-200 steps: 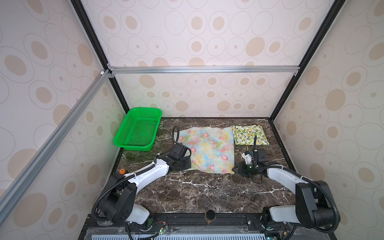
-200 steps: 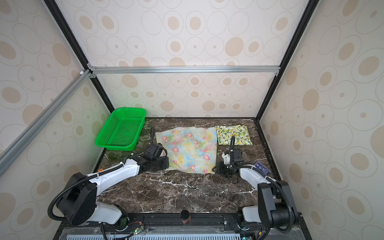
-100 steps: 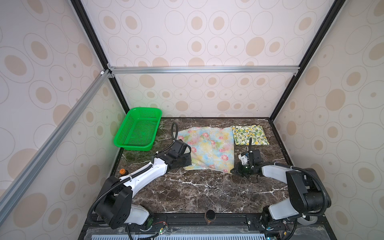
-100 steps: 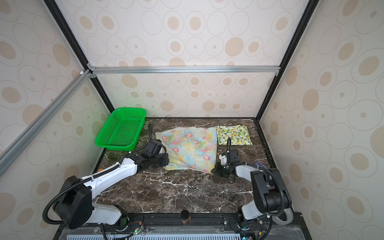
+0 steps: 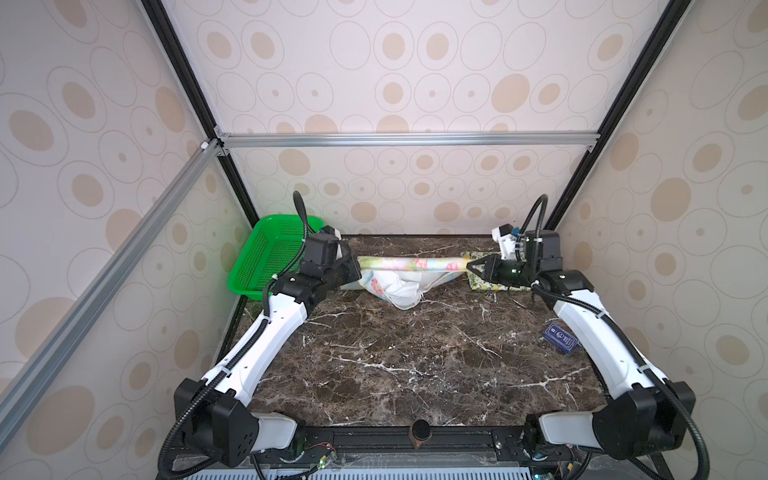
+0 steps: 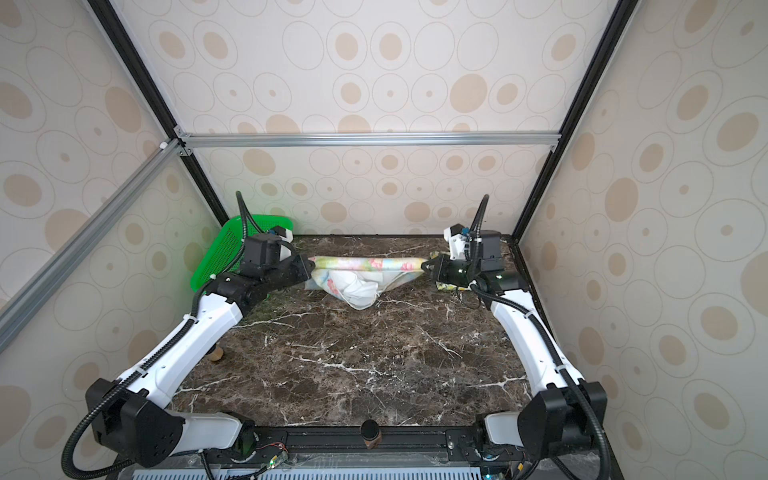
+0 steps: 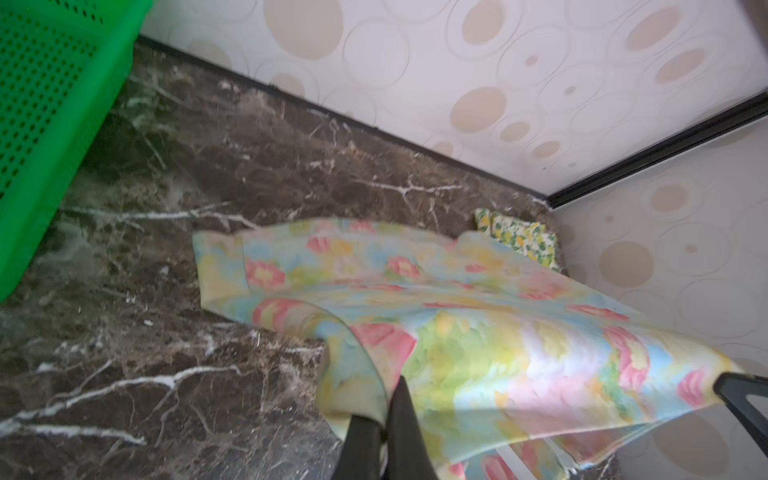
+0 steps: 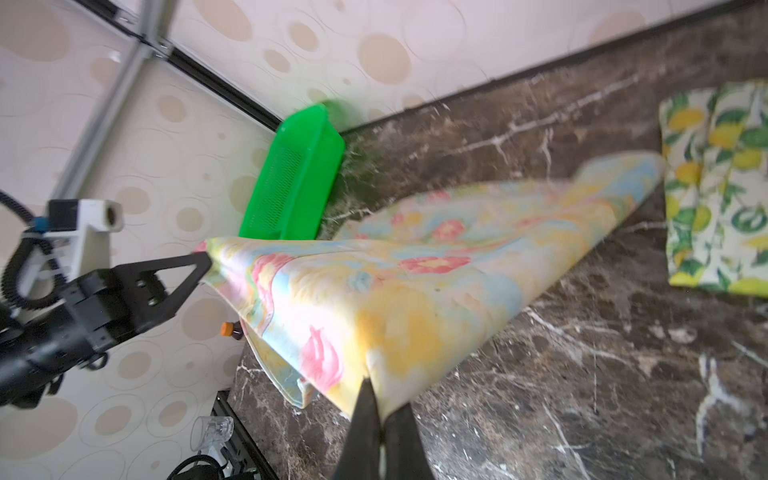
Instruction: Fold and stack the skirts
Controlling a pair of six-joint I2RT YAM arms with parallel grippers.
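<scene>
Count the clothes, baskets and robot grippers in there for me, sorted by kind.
Skirts: 2 (floral skirt, lemon skirt)
Green mesh basket: 1
Grippers: 2 (left gripper and right gripper, each shut on an end of the floral skirt)
Total: 5

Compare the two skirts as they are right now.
The pastel blue-yellow flowered cloth skirt hangs lifted; the cream lemon-print cloth skirt lies flat on the table.
The left pincer and right pincer each pinch the flowered skirt; neither grips the lemon skirt.
The lemon skirt is folded small, the flowered skirt wider.
Both are printed cloth.
</scene>
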